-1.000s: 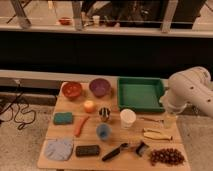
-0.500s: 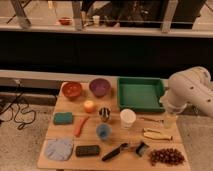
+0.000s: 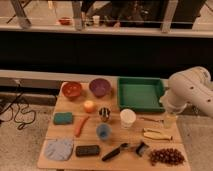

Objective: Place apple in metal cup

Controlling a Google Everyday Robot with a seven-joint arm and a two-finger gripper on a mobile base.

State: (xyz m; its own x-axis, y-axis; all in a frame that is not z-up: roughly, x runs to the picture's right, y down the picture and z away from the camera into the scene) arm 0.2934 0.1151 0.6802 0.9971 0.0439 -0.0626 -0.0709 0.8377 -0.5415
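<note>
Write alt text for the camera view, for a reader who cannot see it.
The apple sits on a cluttered wooden table just left of the metal cup, not yet in it. The robot's gripper hangs open at the table's right edge.

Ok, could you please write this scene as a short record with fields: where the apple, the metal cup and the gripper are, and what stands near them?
apple: on the table, between the orange bowl and the carrot; not in any cup
metal cup: upright, just right of the apple, left of the white cup
blue cup: next to the metal cup, nearer the camera
gripper: open, at the table's right edge, far from the apple
task state: apple not yet picked up
</note>
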